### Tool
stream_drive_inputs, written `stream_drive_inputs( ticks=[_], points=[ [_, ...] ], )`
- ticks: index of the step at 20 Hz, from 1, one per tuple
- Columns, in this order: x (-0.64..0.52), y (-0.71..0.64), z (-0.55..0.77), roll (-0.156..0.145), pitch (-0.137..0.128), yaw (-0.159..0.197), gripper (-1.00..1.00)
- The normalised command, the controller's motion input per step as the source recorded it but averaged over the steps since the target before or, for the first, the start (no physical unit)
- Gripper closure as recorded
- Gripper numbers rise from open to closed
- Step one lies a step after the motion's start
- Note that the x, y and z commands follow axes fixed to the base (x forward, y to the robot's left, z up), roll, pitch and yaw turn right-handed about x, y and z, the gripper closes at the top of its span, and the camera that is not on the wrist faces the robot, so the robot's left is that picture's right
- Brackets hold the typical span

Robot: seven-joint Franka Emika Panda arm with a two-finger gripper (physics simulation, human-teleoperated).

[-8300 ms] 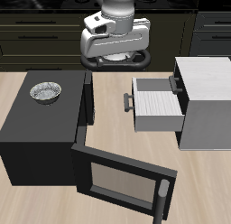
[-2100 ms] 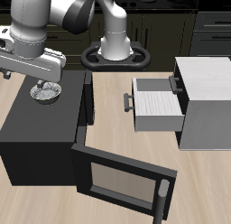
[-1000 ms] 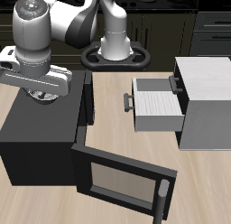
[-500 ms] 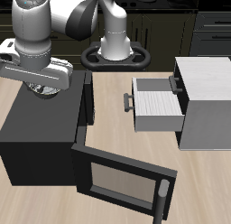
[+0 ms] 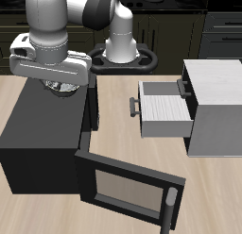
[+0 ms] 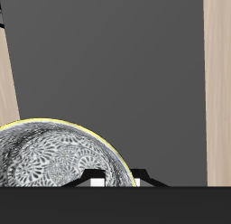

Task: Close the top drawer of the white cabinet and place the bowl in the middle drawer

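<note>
**Bowl held at the gripper above the black box; middle drawer open**

In the exterior view, the gripper (image 5: pixel 62 87) is seen in the upper left of the frame, above the back part of the black box (image 5: pixel 43 134). The bowl (image 5: pixel 64 88) is only partly shown beneath the gripper body, its speckled grey body peeking out just under the housing. In the wrist view, the speckled inside of the bowl (image 6: pixel 59 155) is seen close against the gripper, with the dark top of the black box (image 6: pixel 108 56) behind it. A fingertip (image 6: pixel 95 182) is seen at the bowl's rim, so the claw appears to be clamped on that rim. Whether the bowl is touching the box top cannot be told.

The white cabinet (image 5: pixel 222 106) is seen at the right of the exterior frame. Its middle drawer (image 5: pixel 165 108) is pulled out toward the frame's centre, with the dark bar handle (image 5: pixel 134 107) at its front. The glass door (image 5: pixel 128 189) of the black box is swung open across the lower middle of the frame, over the wooden table (image 5: pixel 123 134).
</note>
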Motion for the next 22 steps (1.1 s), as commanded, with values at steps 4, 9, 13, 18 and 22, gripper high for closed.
stream_drive_inputs(
  ticks=[4,9,13,18,22],
  points=[
    [-0.01,0.42,0.04,0.033,-0.029,-0.003,1.0],
    [-0.05,0.37,0.0,0.029,-0.02,-0.014,1.0],
    [-0.05,0.45,-0.05,0.058,-0.016,0.006,1.0],
    [-0.03,0.3,-0.01,0.039,-0.004,-0.002,1.0],
    [-0.1,0.47,-0.04,0.072,-0.004,-0.003,1.0]
  ],
)
